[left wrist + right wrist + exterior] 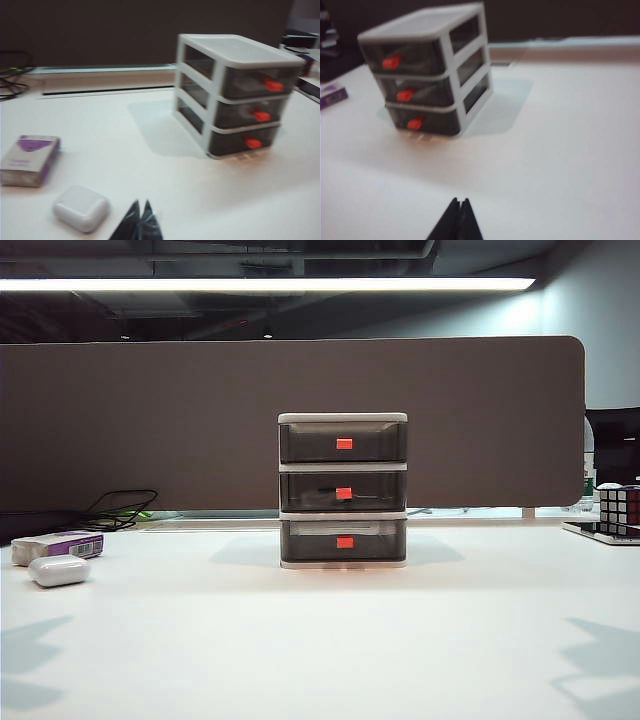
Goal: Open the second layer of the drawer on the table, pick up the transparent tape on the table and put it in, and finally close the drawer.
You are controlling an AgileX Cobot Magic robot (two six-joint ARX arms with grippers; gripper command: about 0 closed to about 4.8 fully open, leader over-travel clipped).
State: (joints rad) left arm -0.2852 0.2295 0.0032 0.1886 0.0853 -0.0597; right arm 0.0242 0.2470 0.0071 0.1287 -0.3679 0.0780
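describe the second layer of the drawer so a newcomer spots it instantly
Mid-table, against the brown partition, stands the drawer, a white-framed cabinet of three. The second layer is the middle one; unlike its neighbours, something dark shows inside beside its red tab.

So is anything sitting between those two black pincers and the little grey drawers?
Nothing visible. Bare table lies between the shut right gripper and the drawer, and likewise for the shut left gripper. The white case and purple-and-white box lie off to its side, well clear. All three drawers look shut.
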